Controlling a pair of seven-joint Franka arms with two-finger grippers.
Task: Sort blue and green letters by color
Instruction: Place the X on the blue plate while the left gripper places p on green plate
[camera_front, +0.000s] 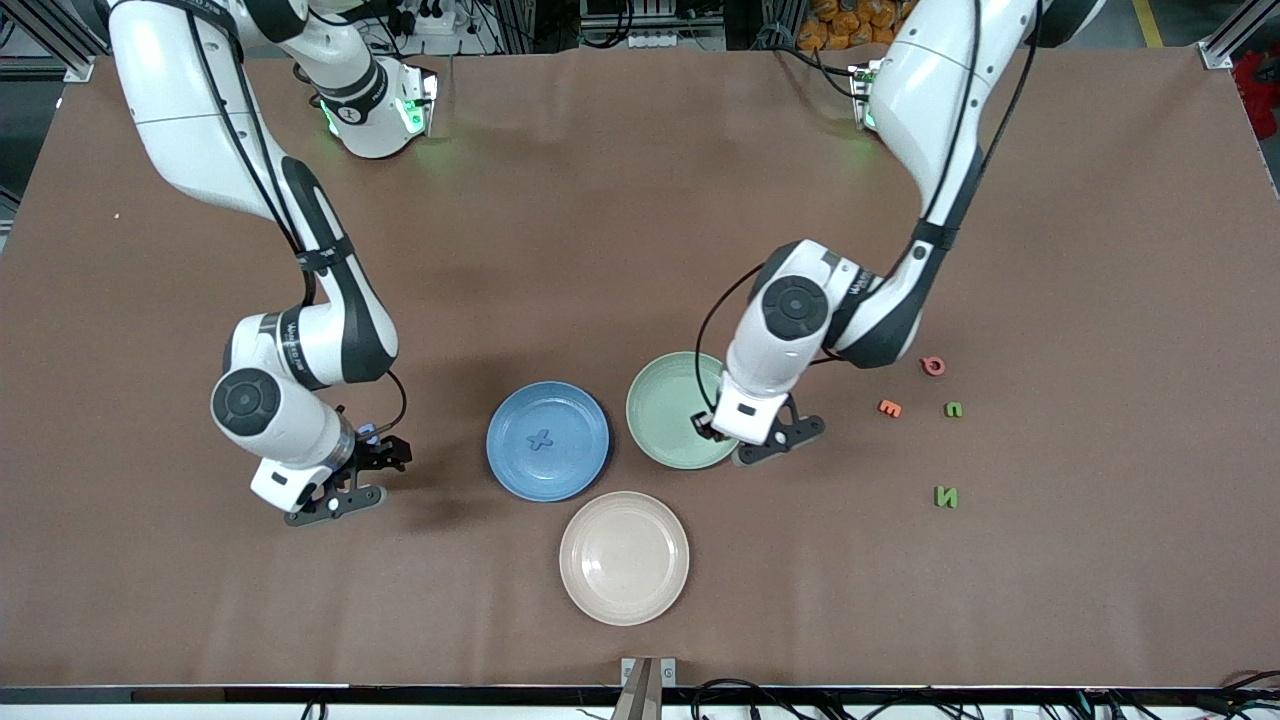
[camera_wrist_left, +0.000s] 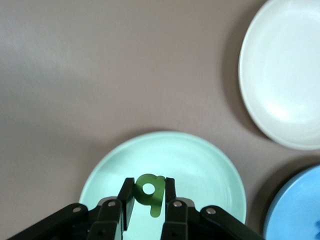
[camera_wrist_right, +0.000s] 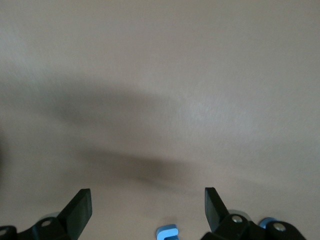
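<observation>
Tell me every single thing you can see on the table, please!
table: one, brown.
blue plate: one, mid-table.
green plate: one, beside the blue plate.
cream plate: one, nearest the front camera.
blue letters: three; an X on the blue plate, two by the right gripper.
green letters: three; two toward the left arm's end, one held.
orange letter: one, beside a green letter.
red letter: one, nearby.
left gripper: over the green plate, shut on a green letter.
right gripper: open, over the table.

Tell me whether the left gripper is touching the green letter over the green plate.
Touching. The left wrist view shows the left gripper shut on the green letter, its fingers pressed against both sides, above the green plate.
</observation>
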